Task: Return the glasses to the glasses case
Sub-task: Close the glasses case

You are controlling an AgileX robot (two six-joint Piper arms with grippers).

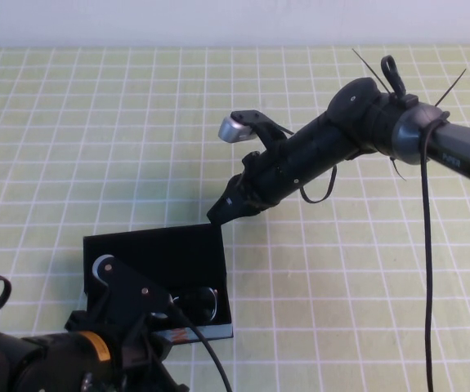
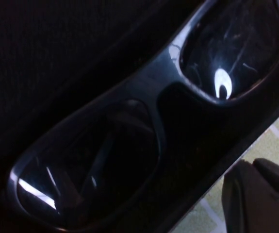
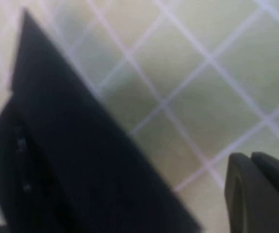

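Note:
The glasses case (image 1: 154, 249) lies open near the table's front left, with its lid standing back and its patterned front edge (image 1: 192, 333) facing me. The black glasses (image 1: 205, 304) lie inside it at the front right. In the left wrist view the glasses (image 2: 154, 92) fill the frame, lenses up on the black lining. My left gripper (image 2: 253, 165) is shut and empty, just outside the case's edge; in the high view the left arm (image 1: 120, 318) covers it. My right gripper (image 1: 223, 211) is shut and empty at the lid's far right corner (image 3: 81, 145).
The table is covered by a green mat with a white grid (image 1: 136, 122). The right arm (image 1: 365, 122) reaches in from the right, and a black cable (image 1: 425, 245) hangs from it.

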